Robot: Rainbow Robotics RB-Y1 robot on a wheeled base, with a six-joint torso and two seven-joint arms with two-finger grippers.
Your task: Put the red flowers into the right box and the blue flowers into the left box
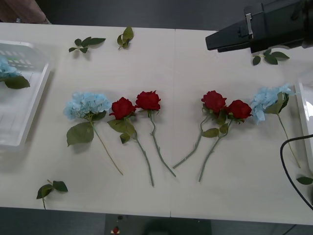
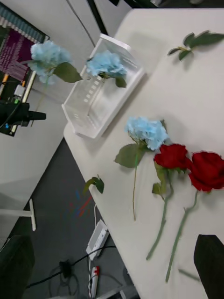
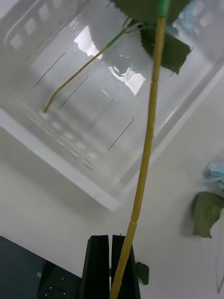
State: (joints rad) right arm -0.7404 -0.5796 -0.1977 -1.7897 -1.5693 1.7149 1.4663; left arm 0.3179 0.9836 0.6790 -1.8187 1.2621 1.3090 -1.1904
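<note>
Two red flowers (image 1: 122, 107) (image 1: 148, 100) lie left of the table's centre and two more (image 1: 213, 101) (image 1: 239, 108) lie right of it. One blue flower (image 1: 87, 104) rests beside the left pair and another (image 1: 266, 100) near the right box (image 1: 305, 112). A third blue flower (image 1: 6, 71) lies in the left box (image 1: 29, 107). My left gripper (image 3: 111, 261) is shut on a blue flower's stem (image 3: 147, 140) above the left box (image 3: 56, 135); that bloom (image 2: 46, 58) hangs beyond the box's outer side. My right gripper (image 2: 114, 243) is open, high over the table's far right (image 1: 210, 41).
Loose green leaf sprigs lie at the back (image 1: 85, 44) (image 1: 125, 36) (image 1: 270, 57), the front left (image 1: 51, 188) and the right edge (image 1: 304, 180). A black cable (image 1: 288, 166) loops over the front right corner. The table's front edge is close below the stems.
</note>
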